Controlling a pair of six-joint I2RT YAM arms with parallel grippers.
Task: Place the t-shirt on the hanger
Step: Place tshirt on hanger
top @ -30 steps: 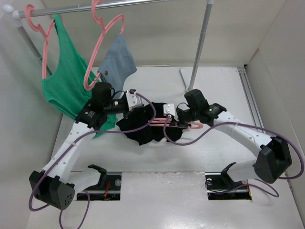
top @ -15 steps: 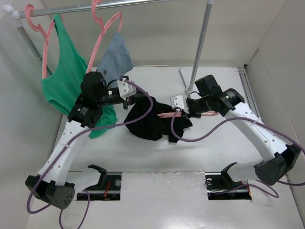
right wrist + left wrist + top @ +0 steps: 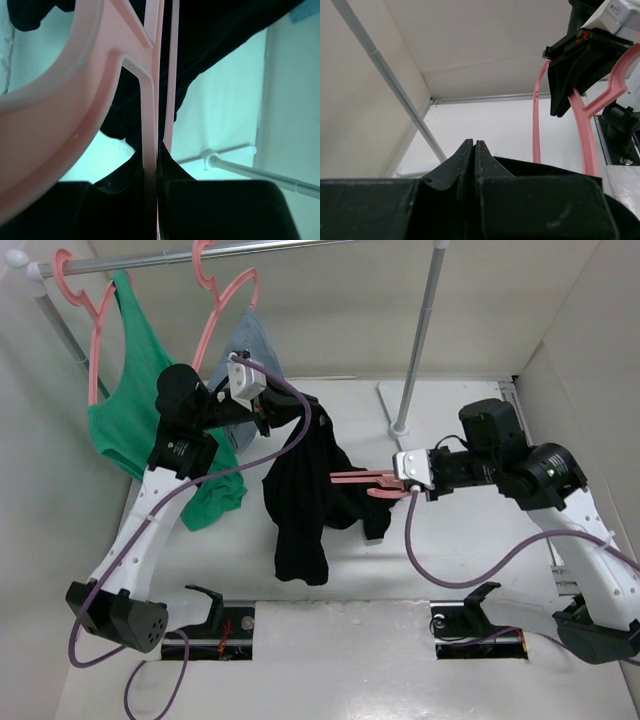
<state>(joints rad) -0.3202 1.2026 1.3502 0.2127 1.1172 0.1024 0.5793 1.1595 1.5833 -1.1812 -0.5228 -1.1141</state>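
Note:
The black t-shirt [image 3: 300, 500] hangs off the table in a long drape, its top edge pinched in my left gripper [image 3: 283, 418], which is raised and shut on the cloth. In the left wrist view the shut gripper [image 3: 472, 146] has black cloth [image 3: 545, 170] just behind it. The pink hanger [image 3: 358, 480] lies level, one end inside the shirt, its hook end held by my right gripper [image 3: 392, 482]. In the right wrist view that gripper [image 3: 159, 150] is shut on a pink hanger [image 3: 150, 100] bar, with the t-shirt [image 3: 215, 30] beyond.
A metal rail crosses the back, its right pole [image 3: 420, 330] standing on a base on the table. A green tank top [image 3: 130, 410] and a small blue-grey garment [image 3: 250, 350] hang from it on pink hangers, close behind my left arm. White walls enclose the table.
Both arms have risen. The left gripper lifted the t-shirt up and back so it now hangs free; the right gripper drew the hanger to the right.

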